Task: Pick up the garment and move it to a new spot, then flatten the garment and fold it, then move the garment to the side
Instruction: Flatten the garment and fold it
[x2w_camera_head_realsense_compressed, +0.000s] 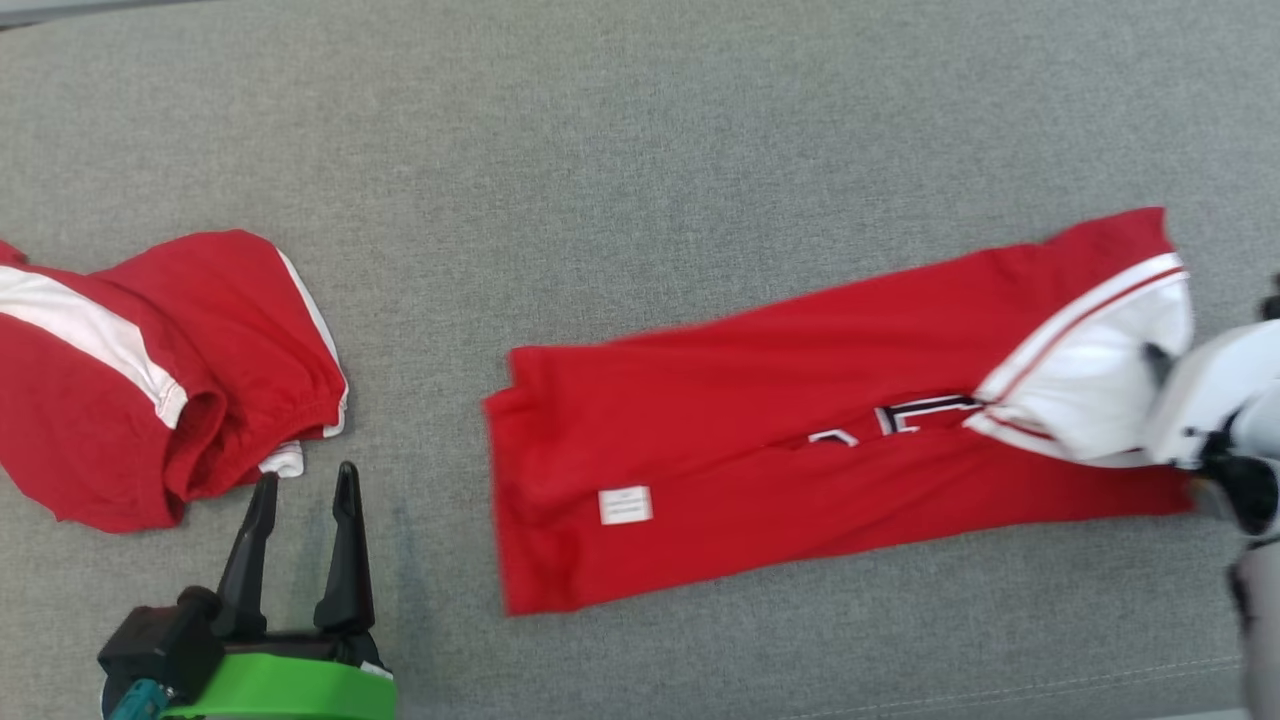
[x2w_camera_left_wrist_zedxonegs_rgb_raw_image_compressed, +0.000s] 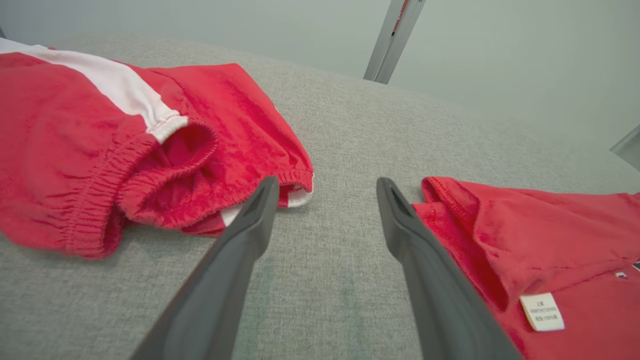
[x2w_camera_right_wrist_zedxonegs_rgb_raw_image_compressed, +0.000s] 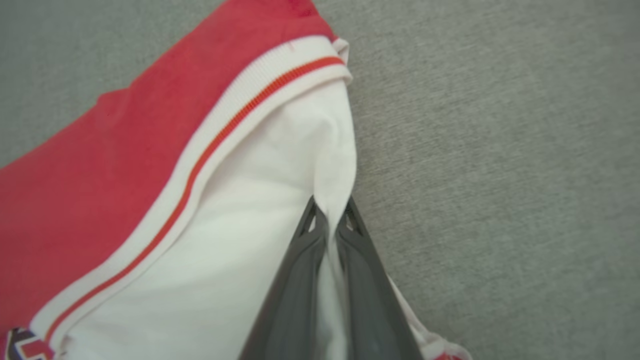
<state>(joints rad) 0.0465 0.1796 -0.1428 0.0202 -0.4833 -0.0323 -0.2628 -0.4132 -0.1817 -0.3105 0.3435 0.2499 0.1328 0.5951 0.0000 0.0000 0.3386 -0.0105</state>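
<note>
The garment (x2w_camera_head_realsense_compressed: 780, 440) is red with a white panel and dark lettering. It lies stretched long across the grey cloth surface (x2w_camera_head_realsense_compressed: 640, 150) from the middle to the right. In the right wrist view my right gripper (x2w_camera_right_wrist_zedxonegs_rgb_raw_image_compressed: 330, 220) is shut on a pinch of the white panel (x2w_camera_right_wrist_zedxonegs_rgb_raw_image_compressed: 260, 210) at the garment's right edge. My pale right forearm (x2w_camera_head_realsense_compressed: 1225, 400) comes in from the right edge. My left gripper (x2w_camera_head_realsense_compressed: 305, 478) stands open at the lower left, holding nothing. Its fingers (x2w_camera_left_wrist_zedxonegs_rgb_raw_image_compressed: 327, 185) point at bare cloth, with the garment's left hem (x2w_camera_left_wrist_zedxonegs_rgb_raw_image_compressed: 550, 240) to the right.
A second red piece with a white stripe and elastic waistband (x2w_camera_head_realsense_compressed: 130, 370) lies crumpled at the far left, just above my left fingertips (x2w_camera_left_wrist_zedxonegs_rgb_raw_image_compressed: 100, 150). A white label (x2w_camera_head_realsense_compressed: 625, 505) shows on the garment's lower left. A metal post (x2w_camera_left_wrist_zedxonegs_rgb_raw_image_compressed: 395, 40) stands beyond the surface.
</note>
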